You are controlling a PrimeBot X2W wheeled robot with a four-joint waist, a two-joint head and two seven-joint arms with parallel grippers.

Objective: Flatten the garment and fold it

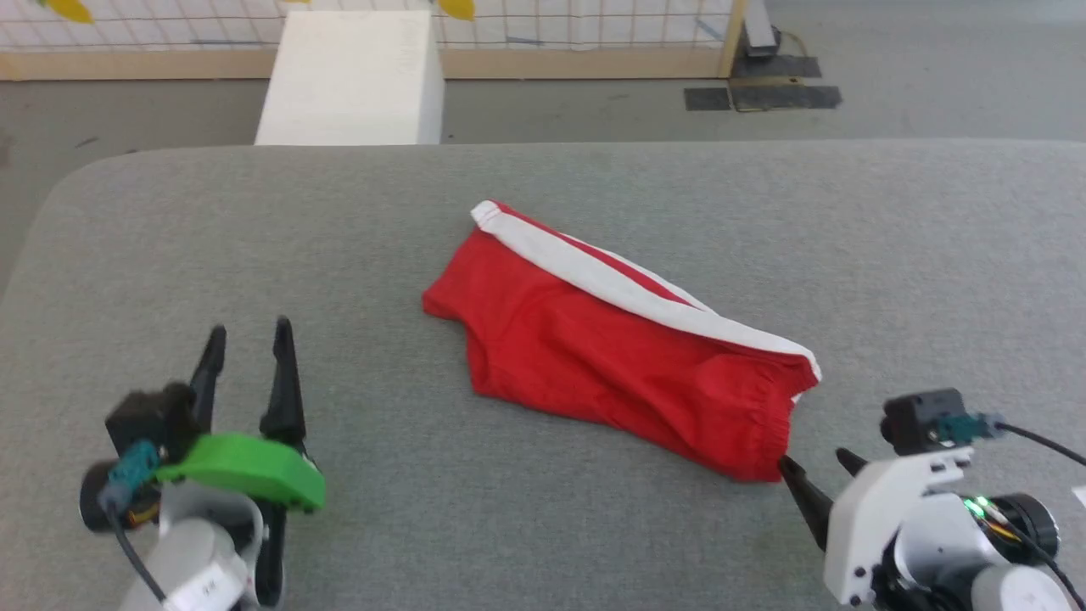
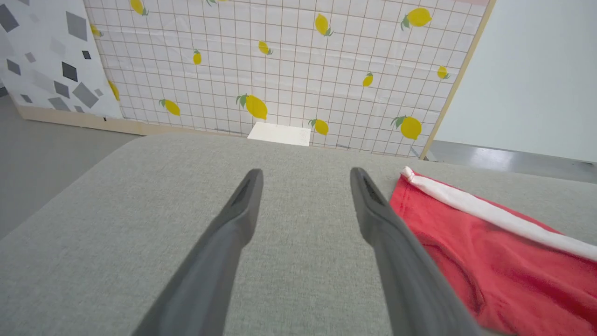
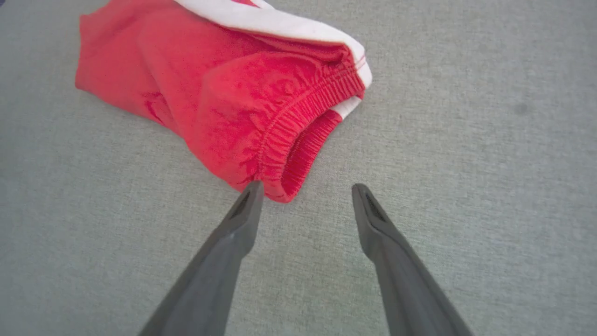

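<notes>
Garment laid crumpled at centre of grey tabletop. Right gripper held spread, one fingertip just beside garment's gathered end. Left gripper held spread, positioned near opposite end, not touching.

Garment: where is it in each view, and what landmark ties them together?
Head view: garment, centre, slanting down to the right.
Left wrist view: garment, lower right.
Right wrist view: garment, upper left to centre.
Shared landmark: its white band.
</notes>
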